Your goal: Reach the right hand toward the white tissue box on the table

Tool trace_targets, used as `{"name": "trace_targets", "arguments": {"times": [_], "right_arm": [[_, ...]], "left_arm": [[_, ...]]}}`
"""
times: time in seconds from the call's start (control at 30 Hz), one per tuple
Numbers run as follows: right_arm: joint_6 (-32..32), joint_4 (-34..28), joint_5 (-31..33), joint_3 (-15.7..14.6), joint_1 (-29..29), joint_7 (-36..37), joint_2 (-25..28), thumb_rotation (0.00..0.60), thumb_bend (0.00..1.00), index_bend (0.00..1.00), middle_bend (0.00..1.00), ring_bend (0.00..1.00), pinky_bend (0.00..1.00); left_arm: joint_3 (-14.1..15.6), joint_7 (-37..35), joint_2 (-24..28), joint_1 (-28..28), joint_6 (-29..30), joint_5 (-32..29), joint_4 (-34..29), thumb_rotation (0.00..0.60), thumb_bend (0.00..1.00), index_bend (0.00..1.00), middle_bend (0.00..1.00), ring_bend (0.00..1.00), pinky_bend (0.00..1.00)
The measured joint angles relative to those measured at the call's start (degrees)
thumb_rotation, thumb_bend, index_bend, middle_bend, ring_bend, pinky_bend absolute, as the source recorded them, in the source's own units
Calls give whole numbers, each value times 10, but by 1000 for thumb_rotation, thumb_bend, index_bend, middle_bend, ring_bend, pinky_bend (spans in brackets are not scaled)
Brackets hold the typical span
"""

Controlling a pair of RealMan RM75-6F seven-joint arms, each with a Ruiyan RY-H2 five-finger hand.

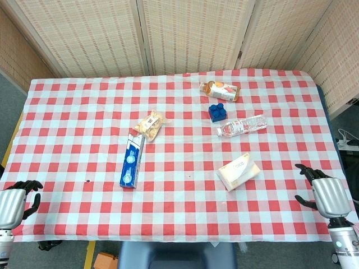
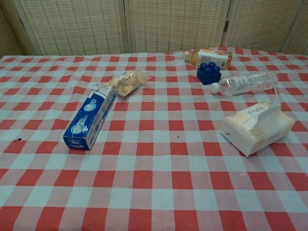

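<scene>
The white tissue box lies tilted on the red-checked tablecloth, right of centre; in the chest view the tissue box sits at the right. My right hand hangs at the table's right front corner, well to the right of the box, fingers apart and holding nothing. My left hand is at the left front corner, fingers curved and apart, also empty. Neither hand shows in the chest view.
A clear water bottle, a blue block and a juice bottle lie beyond the tissue box. A blue carton and a snack bag lie left of centre. A folding screen stands behind the table.
</scene>
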Motion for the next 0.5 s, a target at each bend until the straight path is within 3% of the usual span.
{"name": "trace_targets", "arguments": {"times": [0.37, 0.5], "right_arm": [[-57, 56, 28, 25, 43, 17, -40, 600, 23, 211, 542, 589, 825], [-88, 87, 34, 46, 87, 16, -75, 600, 24, 211, 566, 612, 841]], "left_arm": [[1, -2, 2, 1, 4, 4, -6, 600, 525, 462, 483, 411, 582], [1, -8, 3, 1, 1, 2, -4, 600, 525, 462, 483, 411, 583]]}}
